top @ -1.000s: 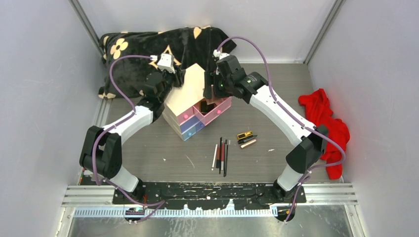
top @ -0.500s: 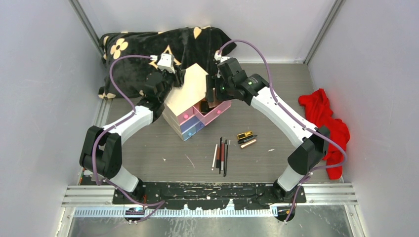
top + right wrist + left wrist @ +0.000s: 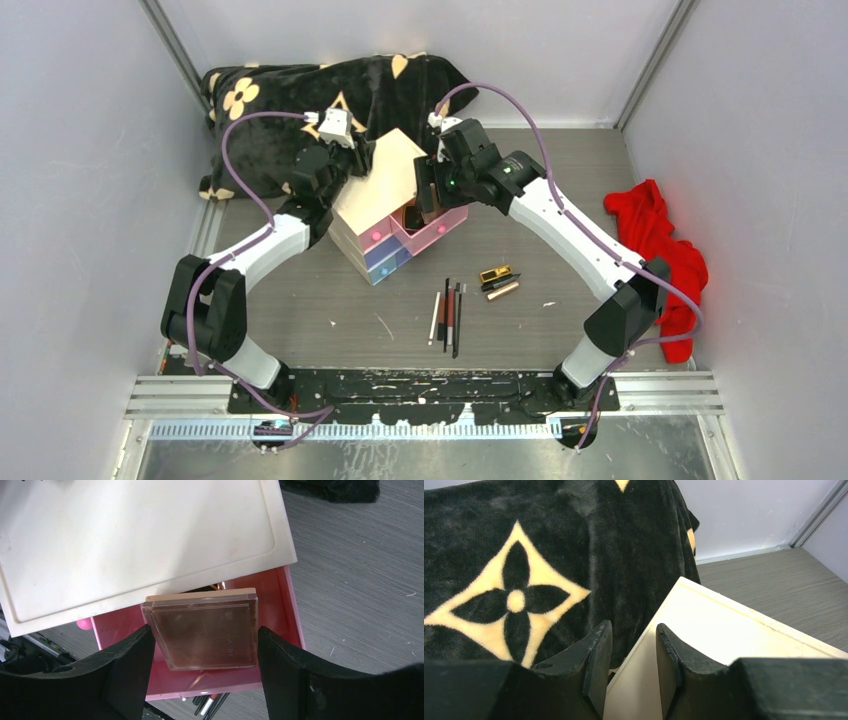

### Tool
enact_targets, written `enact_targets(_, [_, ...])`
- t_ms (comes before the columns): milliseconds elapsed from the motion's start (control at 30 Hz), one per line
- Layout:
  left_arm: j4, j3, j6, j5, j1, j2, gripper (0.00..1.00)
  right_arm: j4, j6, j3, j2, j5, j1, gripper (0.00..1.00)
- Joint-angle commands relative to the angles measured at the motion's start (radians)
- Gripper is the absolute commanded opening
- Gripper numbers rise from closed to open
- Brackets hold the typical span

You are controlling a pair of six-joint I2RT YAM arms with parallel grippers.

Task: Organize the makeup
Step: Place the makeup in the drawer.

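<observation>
One blanket (image 3: 300, 90) is heaped at the back of the table (image 3: 330, 300), and a box (image 3: 385, 180) is stood just before it. The box's rear edge is straddled by the left gripper (image 3: 631, 665), its jaws narrowly apart; whether the edge is pinched cannot be told. A pink drawer (image 3: 296, 615) is pulled out, and just above it a compact (image 3: 207, 625) is clamped by its side edges in the right gripper (image 3: 204, 635). The compact is judged rigid, light and glossy, so apt to slip or crack if over-squeezed; its straight sides are best gripped. Pencils (image 3: 448, 315) are laid in a row near the box, with tubes (image 3: 497, 281) just beside them.
</observation>
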Motion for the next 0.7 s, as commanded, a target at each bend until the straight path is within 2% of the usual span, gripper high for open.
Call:
enact_targets(0, [-0.433, -0.110, -0.071, 0.020, -0.009, 0.122, 0.38, -0.072, -0.048, -0.001, -0.083, 0.020, 0.005, 0.42])
enact_targets(67, [-0.434, -0.108, -0.071, 0.021, -0.009, 0.124, 0.38, -0.075, -0.054, -0.004, -0.086, 0.016, 0.004, 0.53])
enact_targets(133, [-0.434, -0.109, -0.071, 0.022, -0.009, 0.124, 0.38, -0.078, -0.062, -0.005, -0.087, 0.017, 0.005, 0.69])
enact_targets(200, [-0.433, -0.109, -0.071, 0.021, -0.010, 0.124, 0.38, -0.084, -0.072, -0.002, -0.085, 0.027, 0.005, 0.75])
enact_targets(233, [-0.434, -0.108, -0.071, 0.022, -0.009, 0.124, 0.38, -0.086, -0.075, -0.001, -0.084, 0.030, 0.005, 0.84])
enact_targets(267, [-0.434, -0.107, -0.070, 0.022, -0.009, 0.126, 0.38, -0.086, -0.079, -0.002, -0.083, 0.032, 0.004, 0.97])
enact_targets(300, [-0.433, -0.108, -0.071, 0.022, -0.009, 0.126, 0.38, -0.083, -0.085, -0.001, -0.082, 0.034, 0.005, 1.00])
enact_targets(667, [-0.433, -0.108, -0.071, 0.021, -0.010, 0.123, 0.38, -0.055, -0.092, 0.016, -0.089, 0.064, 0.004, 1.00])
